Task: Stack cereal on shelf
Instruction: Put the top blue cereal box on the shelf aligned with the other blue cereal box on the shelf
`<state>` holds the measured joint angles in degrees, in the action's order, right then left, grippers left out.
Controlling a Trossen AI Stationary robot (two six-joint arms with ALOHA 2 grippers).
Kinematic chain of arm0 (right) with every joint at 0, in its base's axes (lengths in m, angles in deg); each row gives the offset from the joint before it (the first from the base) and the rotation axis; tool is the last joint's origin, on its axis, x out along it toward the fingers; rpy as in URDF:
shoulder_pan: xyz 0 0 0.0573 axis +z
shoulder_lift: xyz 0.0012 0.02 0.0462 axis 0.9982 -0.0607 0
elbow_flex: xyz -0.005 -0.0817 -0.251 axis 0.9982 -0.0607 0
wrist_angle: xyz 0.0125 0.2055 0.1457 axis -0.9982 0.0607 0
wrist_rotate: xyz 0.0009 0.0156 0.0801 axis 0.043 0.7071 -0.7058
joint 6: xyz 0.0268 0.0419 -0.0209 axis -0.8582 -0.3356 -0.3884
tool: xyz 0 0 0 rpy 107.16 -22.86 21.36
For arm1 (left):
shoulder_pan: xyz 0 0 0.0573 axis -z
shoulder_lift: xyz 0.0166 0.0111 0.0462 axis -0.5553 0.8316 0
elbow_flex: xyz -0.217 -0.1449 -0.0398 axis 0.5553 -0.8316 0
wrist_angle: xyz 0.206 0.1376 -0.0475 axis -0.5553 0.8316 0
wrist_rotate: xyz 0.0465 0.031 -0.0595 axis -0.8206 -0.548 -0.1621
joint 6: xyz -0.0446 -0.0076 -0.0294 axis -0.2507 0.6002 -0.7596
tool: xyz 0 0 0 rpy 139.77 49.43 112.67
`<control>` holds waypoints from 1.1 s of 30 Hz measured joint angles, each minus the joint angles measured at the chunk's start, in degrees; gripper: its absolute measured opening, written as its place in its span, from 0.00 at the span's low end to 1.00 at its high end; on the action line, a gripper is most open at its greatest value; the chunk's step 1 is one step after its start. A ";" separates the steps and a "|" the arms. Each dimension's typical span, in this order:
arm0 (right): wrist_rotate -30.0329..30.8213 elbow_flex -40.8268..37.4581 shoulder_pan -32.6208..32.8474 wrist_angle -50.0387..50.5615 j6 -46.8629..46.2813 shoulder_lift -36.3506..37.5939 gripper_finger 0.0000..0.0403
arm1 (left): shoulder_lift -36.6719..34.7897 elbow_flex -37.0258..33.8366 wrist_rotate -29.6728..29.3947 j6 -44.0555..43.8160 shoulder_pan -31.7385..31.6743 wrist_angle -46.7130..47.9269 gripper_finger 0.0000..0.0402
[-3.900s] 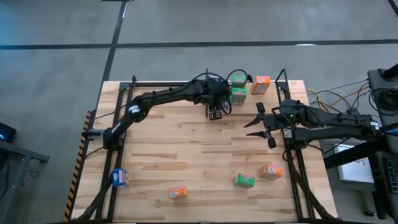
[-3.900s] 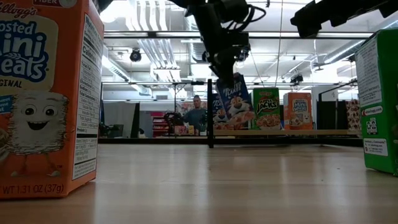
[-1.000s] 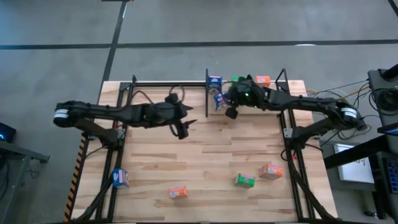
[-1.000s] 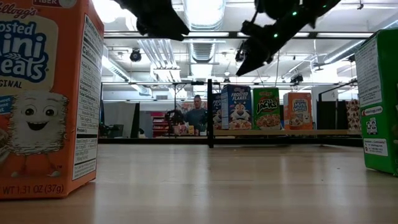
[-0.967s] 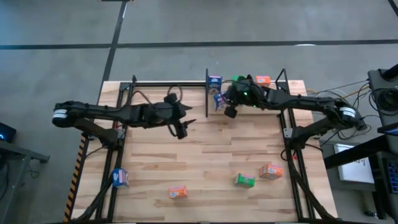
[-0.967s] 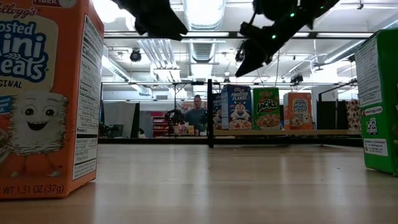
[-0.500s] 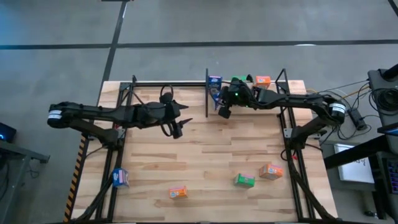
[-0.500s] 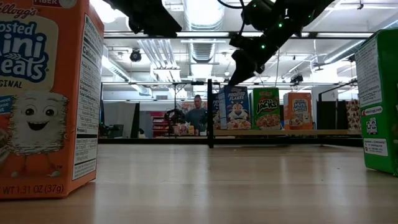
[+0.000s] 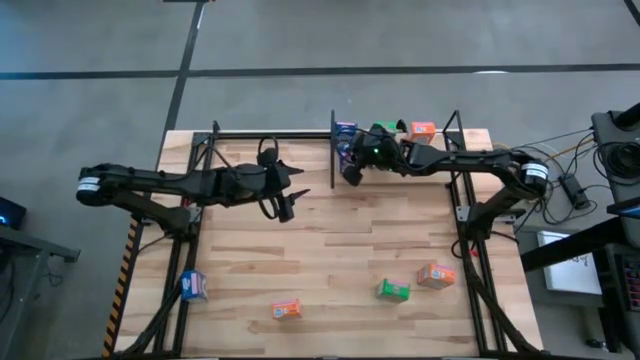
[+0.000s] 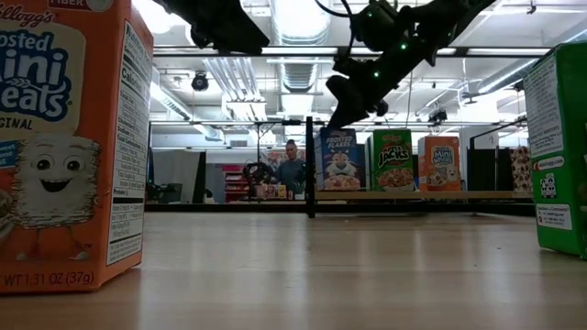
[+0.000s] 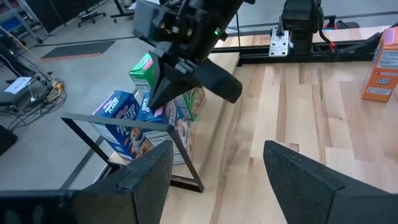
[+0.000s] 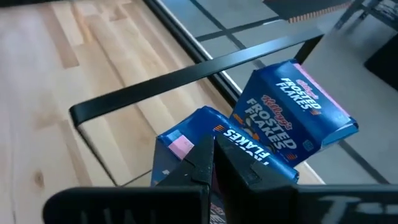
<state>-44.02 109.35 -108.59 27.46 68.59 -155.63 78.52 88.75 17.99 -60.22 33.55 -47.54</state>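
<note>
The shelf (image 9: 270, 133) runs along the table's far edge, with its black divider (image 10: 310, 165) upright. Blue (image 10: 337, 158), green (image 10: 393, 158) and orange (image 10: 442, 160) cereal boxes stand on its board. A second blue box (image 12: 292, 118) stands just behind the first. My right gripper (image 9: 347, 168) is shut, its tip at the top of the nearer blue box (image 12: 205, 140) beside the divider. My left gripper (image 9: 287, 203) hovers open above the table's middle left, with nothing between its fingers (image 11: 146, 174). My right gripper has its shut fingertips (image 12: 214, 158) on the top of the nearer blue box (image 12: 245, 146), next to the divider. It comes slanting down from the table's right. The box stands with its bottom on the shelf board.
Loose cereal boxes lie near the table's front: blue (image 9: 193, 286), orange (image 9: 286, 310), green (image 9: 393, 290) and orange (image 9: 435, 275). In the low view an orange box (image 10: 69, 147) and a green box (image 10: 558, 147) stand close to the camera. A person (image 10: 292, 170) stands in the room behind.
My right gripper has gone down and toward the table's left, to the divider, rolling as it went. The nearer blue box has slid a little along the shelf toward the divider.
</note>
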 joint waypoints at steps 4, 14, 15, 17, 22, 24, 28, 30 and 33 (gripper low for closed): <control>1.91 0.00 0.04 -1.96 -2.02 -1.27 0.02 | 0.01 0.00 -0.04 0.00 0.00 -0.02 0.58; 2.49 -0.12 0.02 -5.92 -9.48 -1.90 0.02 | 0.02 0.00 -0.32 0.05 0.00 -0.17 0.58; 2.73 -0.13 0.02 -5.92 -9.98 -1.90 0.02 | 0.02 0.00 -0.32 0.13 0.00 -0.17 0.58; 3.78 -0.13 0.04 -5.88 -10.81 -1.90 0.02 | 0.02 0.00 -0.32 0.20 0.00 -0.17 0.58; 4.26 -0.15 0.05 -6.01 -10.88 -1.72 0.02 | 0.54 0.00 -0.32 0.22 0.00 -0.22 0.58; 4.26 -0.15 0.17 -6.03 -10.90 -1.45 0.02 | 1.15 0.00 -0.32 0.22 0.00 -0.24 0.58; 4.23 -0.15 0.44 -6.04 -10.84 -0.98 0.02 | 2.52 -0.08 -0.32 0.22 0.00 -0.20 0.58; 3.85 -0.15 0.62 -6.08 -10.81 -0.78 0.02 | 3.10 -0.09 -0.32 0.22 0.00 -0.40 0.58; 3.80 -0.17 0.98 -5.69 -10.61 0.38 0.02 | 3.65 -0.09 -0.32 0.22 0.00 -0.68 0.58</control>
<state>-40.22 109.17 -107.61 21.77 57.98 -155.25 82.17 88.67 17.67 -60.00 33.55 -48.22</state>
